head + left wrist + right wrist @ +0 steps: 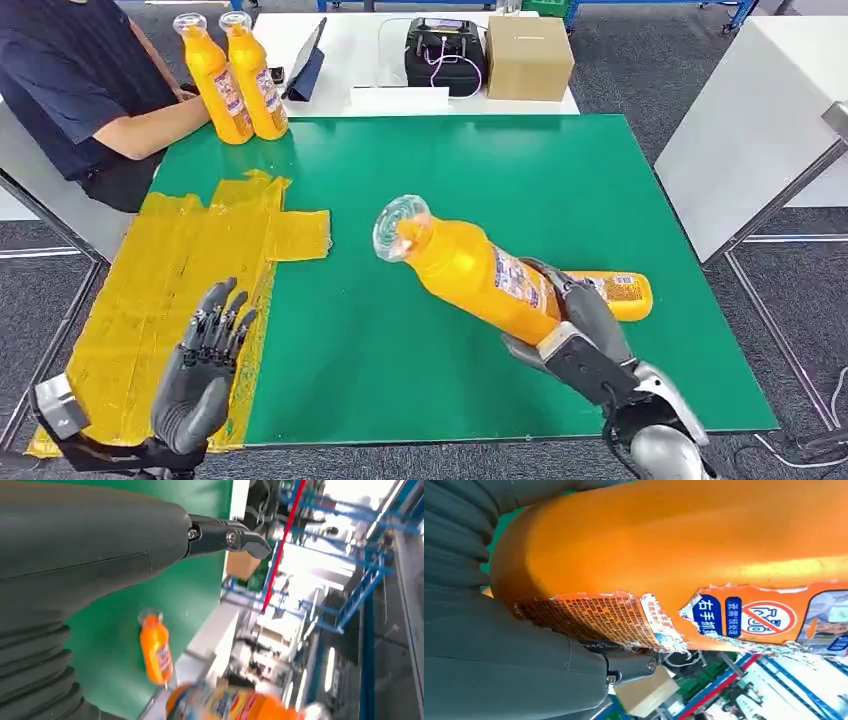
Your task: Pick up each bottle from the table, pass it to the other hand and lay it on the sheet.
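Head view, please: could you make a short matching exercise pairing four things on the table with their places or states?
Things:
1. bottle in the right robot hand
2. lying bottle
3. two standing bottles
4. left robot hand

States:
A. upright at the table's far-left corner
B. open above the yellow sheet
C. lifted, tilted, cap up-left
D. flat on the green mat

Pairs: 1-C, 2-D, 3-A, 4-B

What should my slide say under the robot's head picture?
Right hand lifts an orange bottle above the green table.

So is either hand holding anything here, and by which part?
The right hand grips an orange bottle around its lower body, near the base, cap end tilted up and away. The left hand holds nothing, fingers apart.
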You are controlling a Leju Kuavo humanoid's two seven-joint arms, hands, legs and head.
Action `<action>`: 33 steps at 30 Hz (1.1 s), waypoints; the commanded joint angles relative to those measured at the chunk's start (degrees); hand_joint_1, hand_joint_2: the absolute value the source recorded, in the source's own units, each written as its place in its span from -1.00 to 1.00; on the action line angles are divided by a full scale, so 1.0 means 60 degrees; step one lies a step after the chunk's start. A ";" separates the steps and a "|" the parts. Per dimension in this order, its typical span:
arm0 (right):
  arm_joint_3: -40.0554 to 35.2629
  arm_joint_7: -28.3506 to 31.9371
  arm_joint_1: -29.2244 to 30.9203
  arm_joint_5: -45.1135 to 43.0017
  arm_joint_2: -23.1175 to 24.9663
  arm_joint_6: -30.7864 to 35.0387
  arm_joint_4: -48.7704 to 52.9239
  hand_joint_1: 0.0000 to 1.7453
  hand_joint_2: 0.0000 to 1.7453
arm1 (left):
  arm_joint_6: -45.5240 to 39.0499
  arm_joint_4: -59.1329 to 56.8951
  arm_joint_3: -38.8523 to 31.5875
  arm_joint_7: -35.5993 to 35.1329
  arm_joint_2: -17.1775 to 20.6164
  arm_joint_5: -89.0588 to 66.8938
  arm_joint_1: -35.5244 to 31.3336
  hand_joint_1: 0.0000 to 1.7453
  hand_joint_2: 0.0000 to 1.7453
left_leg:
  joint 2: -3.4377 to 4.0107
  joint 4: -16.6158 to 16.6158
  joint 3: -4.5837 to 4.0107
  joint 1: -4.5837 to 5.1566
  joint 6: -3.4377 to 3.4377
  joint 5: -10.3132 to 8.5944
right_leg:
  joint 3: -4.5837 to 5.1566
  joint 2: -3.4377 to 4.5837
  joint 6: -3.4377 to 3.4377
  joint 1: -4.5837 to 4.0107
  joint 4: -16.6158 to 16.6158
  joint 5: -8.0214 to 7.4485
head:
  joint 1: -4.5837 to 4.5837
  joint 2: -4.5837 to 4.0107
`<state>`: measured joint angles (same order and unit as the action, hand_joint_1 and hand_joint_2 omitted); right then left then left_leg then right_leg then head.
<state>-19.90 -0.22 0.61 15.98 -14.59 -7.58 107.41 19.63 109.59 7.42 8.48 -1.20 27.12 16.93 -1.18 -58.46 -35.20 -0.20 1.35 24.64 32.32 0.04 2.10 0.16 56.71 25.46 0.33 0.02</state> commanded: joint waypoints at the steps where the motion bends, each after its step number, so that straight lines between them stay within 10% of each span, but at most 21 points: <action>1: -0.1670 -0.0281 0.1235 0.0211 0.0764 -0.0095 -0.1431 1.00 1.00 | -0.0027 -0.0204 0.1776 0.0040 0.0359 0.0108 -0.0258 -1.00 1.00 | 0.0033 0.0011 0.0024 -0.0003 -0.0011 0.0004 | -0.0017 0.0022 -0.0007 -0.0004 -0.0012 -0.0003 | -0.0004 0.0000; 33: -0.5873 0.0404 0.1899 0.0948 0.0312 -0.1192 -0.1403 1.00 1.00 | -0.0694 -0.0004 0.2179 0.0440 0.0286 -0.0104 -0.0302 -1.00 1.00 | 0.0009 0.0010 0.0016 -0.0008 -0.0009 0.0005 | -0.0015 -0.0005 -0.0006 -0.0011 -0.0014 0.0007 | 0.0000 0.0000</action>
<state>-49.51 0.68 10.94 21.29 -9.75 -13.33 100.19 16.44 110.57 20.15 11.26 -0.35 25.99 16.10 -1.19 -58.46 -35.28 -0.24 1.33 24.64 32.43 0.03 2.08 0.12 56.72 25.48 0.33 0.02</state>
